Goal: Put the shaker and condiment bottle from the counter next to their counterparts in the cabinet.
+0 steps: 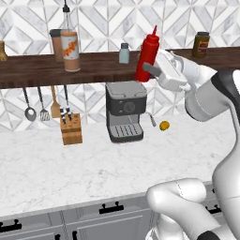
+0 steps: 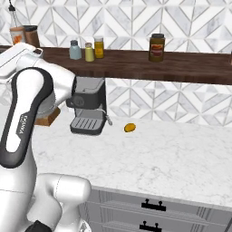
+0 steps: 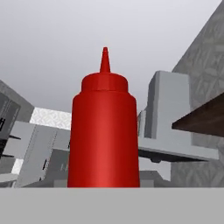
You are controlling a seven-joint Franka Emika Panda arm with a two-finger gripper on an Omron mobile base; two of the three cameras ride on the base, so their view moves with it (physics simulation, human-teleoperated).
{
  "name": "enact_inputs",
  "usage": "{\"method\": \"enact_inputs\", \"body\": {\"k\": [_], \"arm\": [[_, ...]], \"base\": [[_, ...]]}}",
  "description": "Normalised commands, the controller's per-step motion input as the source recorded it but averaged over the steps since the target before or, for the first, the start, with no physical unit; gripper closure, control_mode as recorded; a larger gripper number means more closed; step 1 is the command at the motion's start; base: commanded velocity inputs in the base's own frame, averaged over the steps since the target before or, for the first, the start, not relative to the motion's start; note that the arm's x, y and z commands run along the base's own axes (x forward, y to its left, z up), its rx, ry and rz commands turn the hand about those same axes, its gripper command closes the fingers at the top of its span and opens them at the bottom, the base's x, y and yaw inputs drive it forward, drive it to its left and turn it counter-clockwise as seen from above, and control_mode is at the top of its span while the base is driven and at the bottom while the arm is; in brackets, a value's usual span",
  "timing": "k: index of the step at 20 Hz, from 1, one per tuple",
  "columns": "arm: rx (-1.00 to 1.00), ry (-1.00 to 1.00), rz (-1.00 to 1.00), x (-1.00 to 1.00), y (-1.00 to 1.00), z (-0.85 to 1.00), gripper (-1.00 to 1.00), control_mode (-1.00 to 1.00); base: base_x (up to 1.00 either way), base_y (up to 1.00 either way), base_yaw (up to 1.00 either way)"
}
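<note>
A rendered kitchen with a white marble counter (image 1: 70, 164) beneath a long dark wooden shelf (image 1: 93, 68) on a tiled wall.

The white arm reaches up to shelf height. Its claw (image 1: 146, 69) is closed around the lower body of a red squeeze bottle (image 1: 148, 54), held slightly tilted in the air just in front of the shelf's front edge, nozzle up. In the hand view the red bottle (image 3: 104, 131) stands close to the camera and carries no label or writing.

On the shelf, toward its left end, stands a tall bottle (image 1: 70, 47) with an orange-and-white label and a thin dark spout; the print on the label is too small to read. A brown jar sits just behind it. Near the middle of the shelf are a pale blue-grey shaker (image 2: 75, 50), a small yellow-olive shaker (image 2: 89, 52) just beside it, and a deeper yellow jar (image 2: 99, 47) next along. Further right is a dark jar (image 2: 157, 47) with a yellow-and-red label, unreadable.

On the counter by the wall sit a coffee machine (image 1: 124, 111), a knife block (image 1: 71, 128) and a small yellow fruit (image 1: 164, 125). Utensils (image 1: 42, 105) hang under the shelf.
</note>
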Motion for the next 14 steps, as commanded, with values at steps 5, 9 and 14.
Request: {"method": "enact_inputs", "body": {"k": [5,9,14], "arm": [[0.00,-0.10,-0.07,0.15,-0.32,0.01,1.00,-1.00],[-0.01,-0.13,-0.13,0.20,-0.05,0.00,1.00,-1.00],[0.00,-0.02,-0.31,0.04,0.03,0.00,1.00,-1.00]], "base": [[0.00,0.00,0.00],[0.00,0.00,0.00],[0.00,0.00,0.00]]}}
